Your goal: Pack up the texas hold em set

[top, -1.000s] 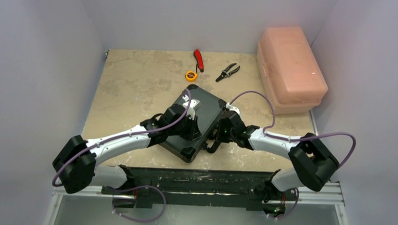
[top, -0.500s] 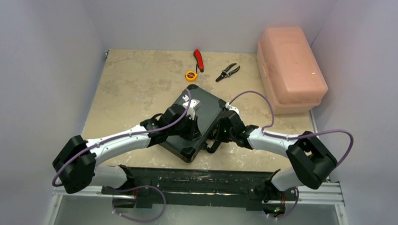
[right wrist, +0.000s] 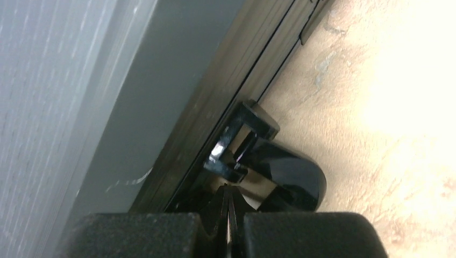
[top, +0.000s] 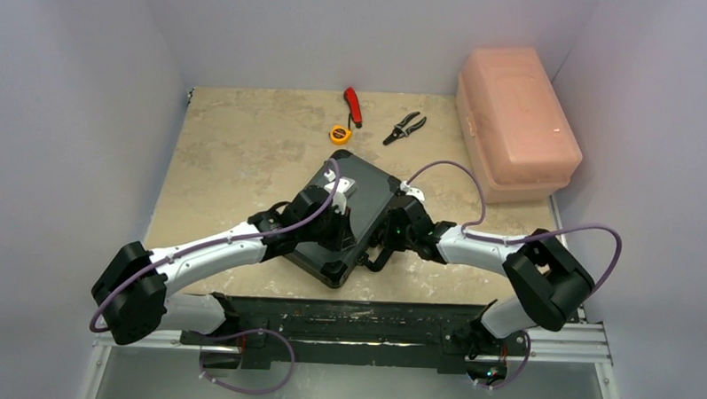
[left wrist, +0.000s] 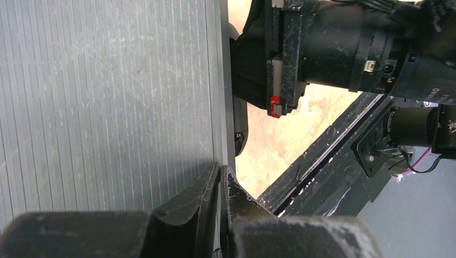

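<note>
Briefcase (top: pixel 368 187) lies shut on the counter (top: pixel 245 151), beneath the left jaws and just ahead of the right jaws at its handle (right wrist: pixel 285 180), both pairs pressed together, so only latching seems left.

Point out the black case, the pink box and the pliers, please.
black case (top: pixel 371 193): top view, on its ribbed lid.
pink box (top: pixel 517 108): top view, middle of its lid.
pliers (top: pixel 405 128): top view, on their middle.

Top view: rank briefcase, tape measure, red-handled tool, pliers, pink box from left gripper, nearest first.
1. briefcase, under the left gripper.
2. tape measure, just behind it.
3. pliers and red-handled tool, farther back: too close to call.
4. pink box, far right.
</note>
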Motion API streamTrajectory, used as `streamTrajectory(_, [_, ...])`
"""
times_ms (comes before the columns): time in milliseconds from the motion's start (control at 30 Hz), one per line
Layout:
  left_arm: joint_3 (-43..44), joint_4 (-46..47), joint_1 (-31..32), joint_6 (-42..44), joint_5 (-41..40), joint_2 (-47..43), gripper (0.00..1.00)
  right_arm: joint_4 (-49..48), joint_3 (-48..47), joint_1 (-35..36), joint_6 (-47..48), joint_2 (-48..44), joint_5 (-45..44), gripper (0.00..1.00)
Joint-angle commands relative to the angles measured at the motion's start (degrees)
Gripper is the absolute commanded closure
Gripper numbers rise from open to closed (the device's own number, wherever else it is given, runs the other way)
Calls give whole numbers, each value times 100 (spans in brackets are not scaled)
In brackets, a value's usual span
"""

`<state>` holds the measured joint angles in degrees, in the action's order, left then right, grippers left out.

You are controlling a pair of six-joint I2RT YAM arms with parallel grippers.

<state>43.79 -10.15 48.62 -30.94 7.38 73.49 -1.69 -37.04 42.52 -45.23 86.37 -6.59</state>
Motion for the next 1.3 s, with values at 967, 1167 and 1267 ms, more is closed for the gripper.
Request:
streamTrajectory(967, [2542, -4422, 78, 1159, -2072, -1789, 25, 2182, -874, 90, 1048, -3179, -1401, 22])
streamTrajectory(1167, [2884, -4508, 77, 1667, -2518, -1959, 20, 2064, -1212, 95, 1487, -3528, -1624, 12])
streamTrajectory(1267, [3029, -4489, 78, 2033, -3112, -2023, 17, 1885, -1285, 96, 1624, -3731, -1769, 4])
